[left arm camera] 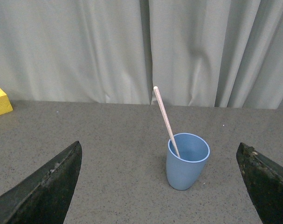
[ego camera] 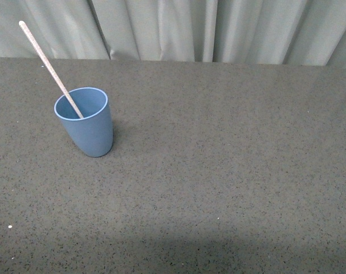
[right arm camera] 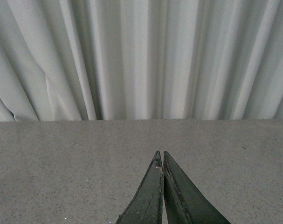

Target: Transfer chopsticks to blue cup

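Note:
The blue cup (ego camera: 84,121) stands upright on the grey speckled table at the left of the front view. The cream chopstick (ego camera: 47,64) stands in it, leaning up and to the left over the rim. Neither arm shows in the front view. In the left wrist view the cup (left arm camera: 187,162) with the chopstick (left arm camera: 165,119) stands ahead of my left gripper (left arm camera: 160,179), which is open, empty and well back from it. My right gripper (right arm camera: 160,155) is shut on nothing, above bare table.
A grey curtain (ego camera: 173,28) hangs behind the table's far edge. A yellow block (left arm camera: 0,101) sits on the table, seen only at the edge of the left wrist view.

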